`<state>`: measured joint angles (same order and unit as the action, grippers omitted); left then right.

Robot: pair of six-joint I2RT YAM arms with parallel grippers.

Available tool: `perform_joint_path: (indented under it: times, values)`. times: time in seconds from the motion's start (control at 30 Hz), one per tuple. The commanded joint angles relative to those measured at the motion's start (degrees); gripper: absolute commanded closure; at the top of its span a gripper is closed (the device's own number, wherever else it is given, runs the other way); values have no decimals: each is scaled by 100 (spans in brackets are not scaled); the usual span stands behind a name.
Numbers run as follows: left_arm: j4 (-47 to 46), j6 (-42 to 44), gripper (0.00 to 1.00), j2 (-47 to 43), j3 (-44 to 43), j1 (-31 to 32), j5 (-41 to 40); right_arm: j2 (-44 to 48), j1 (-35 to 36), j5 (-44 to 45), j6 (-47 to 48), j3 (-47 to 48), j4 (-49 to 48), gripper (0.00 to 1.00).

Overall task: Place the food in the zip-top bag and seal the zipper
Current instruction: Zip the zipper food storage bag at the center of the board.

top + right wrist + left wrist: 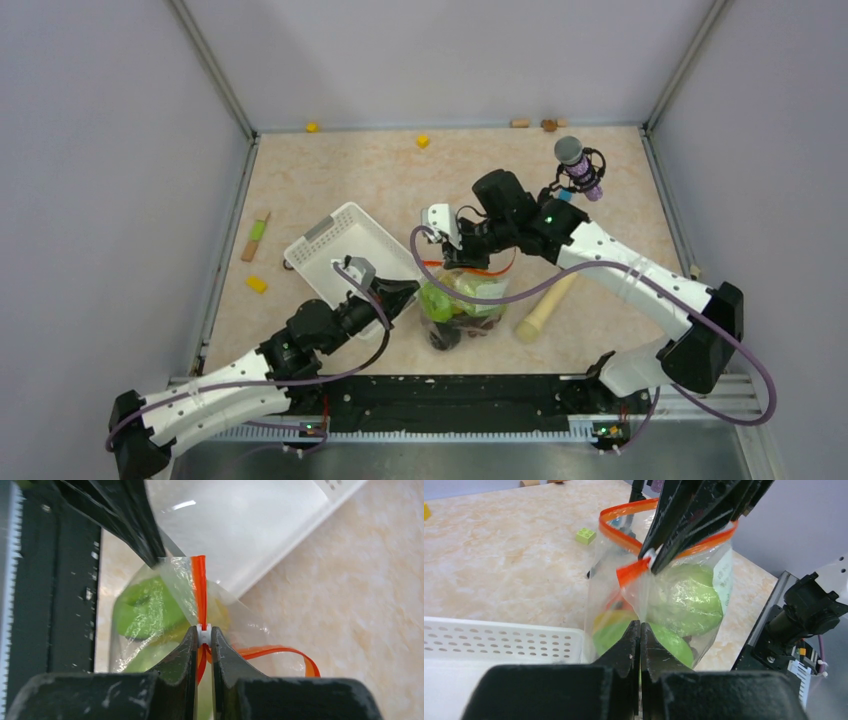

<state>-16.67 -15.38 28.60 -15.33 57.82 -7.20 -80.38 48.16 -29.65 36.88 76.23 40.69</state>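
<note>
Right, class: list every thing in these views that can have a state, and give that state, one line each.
zip-top bag: loaded, held at its top edge by both arms.
zipper: pressed shut along one stretch, gaping along the rest.
food: inside the bag.
left gripper: jaws shut on the zip-top bag's edge.
right gripper: jaws shut on the zipper.
white basket: upright, open side up.

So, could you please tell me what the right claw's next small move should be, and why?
Probably slide the right claw along the zipper toward its open loop. It pinches the white slider, and only a short stretch of strip looks joined; the rest of the mouth gapes. The left claw grips the zip-top bag, bracing it, with the food inside.
</note>
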Motion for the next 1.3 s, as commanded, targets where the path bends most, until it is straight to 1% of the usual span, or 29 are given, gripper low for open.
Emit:
perform_joint_path:
  times: [0.0, 0.13, 0.27, 0.3, 0.33, 0.37, 0.4, 0.43, 0.47, 0.53, 0.73, 0.93, 1.03, 1.27]
  values:
    - [57, -93, 100, -188, 96, -8, -356, 402, -474, 798, 13, 148, 211, 100]
    - [91, -119, 100, -286, 130, -8, -374, 528, -512, 914, 40, 94, 229, 100]
    - [-52, -97, 100, -306, 137, -13, -431, 575, -520, 467, 178, 145, 356, 100]
    - [-60, -96, 86, -277, 74, -13, -437, 576, -514, 309, 217, 162, 392, 100]
    - [-85, -97, 67, -226, 15, -14, -455, 574, -513, 171, 263, 172, 410, 100]
    - [-110, -93, 46, -168, -40, -9, -477, 578, -516, 20, 299, 176, 413, 100]
    - [-136, -69, 29, -95, -115, -8, -477, 574, -514, -111, 342, 187, 409, 100]
    - [-153, -26, 17, -16, -187, -8, -450, 563, -518, -266, 367, 221, 404, 100]
    - [-181, 30, 10, 77, -256, -9, -408, 548, -520, -399, 361, 275, 394, 100]
    - [-241, 151, 3, 355, -414, -8, -290, 497, -510, -580, 298, 397, 390, 100]
    - [-347, 604, 3, 977, -806, -8, 108, 361, -505, -872, 426, 708, 687, 100]
    - [-537, 1036, 2, 1138, -976, -16, 325, 338, -437, -1204, 747, 805, 1021, 100]
    - [-694, 1124, 3, 1208, -1026, -33, 549, 278, -358, -1191, 721, 817, 1024, 100]
    - [-786, 1163, 3, 1930, -1335, -61, 1027, 137, -199, -1057, 619, 908, 959, 100]
